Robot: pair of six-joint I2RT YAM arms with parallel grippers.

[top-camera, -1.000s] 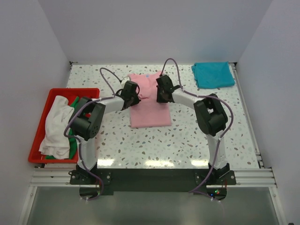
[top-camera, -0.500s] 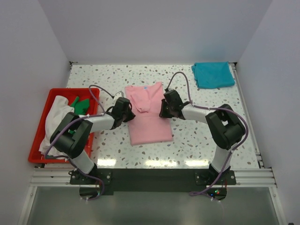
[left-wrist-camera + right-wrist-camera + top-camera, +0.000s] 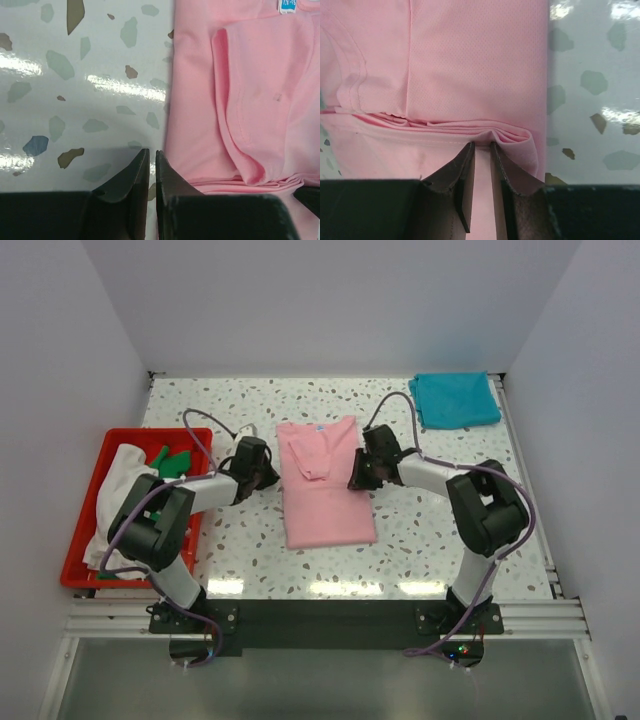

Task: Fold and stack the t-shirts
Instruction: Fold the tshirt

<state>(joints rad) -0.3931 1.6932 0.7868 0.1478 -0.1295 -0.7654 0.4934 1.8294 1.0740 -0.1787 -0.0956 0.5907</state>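
Observation:
The light pink t-shirt (image 3: 325, 490) lies folded into a long strip in the middle of the table. It also shows in the left wrist view (image 3: 260, 100) and the right wrist view (image 3: 470, 60). My left gripper (image 3: 260, 472) (image 3: 151, 152) is shut and empty on the bare table, just beside the shirt's left edge. My right gripper (image 3: 362, 472) (image 3: 482, 145) is slightly open at a puckered fold at the shirt's right edge. The teal t-shirt (image 3: 455, 400) lies folded at the back right. The white t-shirt (image 3: 118, 505) and the green t-shirt (image 3: 172, 462) lie crumpled in the red tray (image 3: 75, 570).
The red tray stands at the left edge of the speckled table (image 3: 250, 540). White walls close in the back and both sides. Purple cables loop above both arms.
The pink t-shirt has slid toward the near edge with both grippers. My left gripper has moved left off the shirt's edge onto the bare table.

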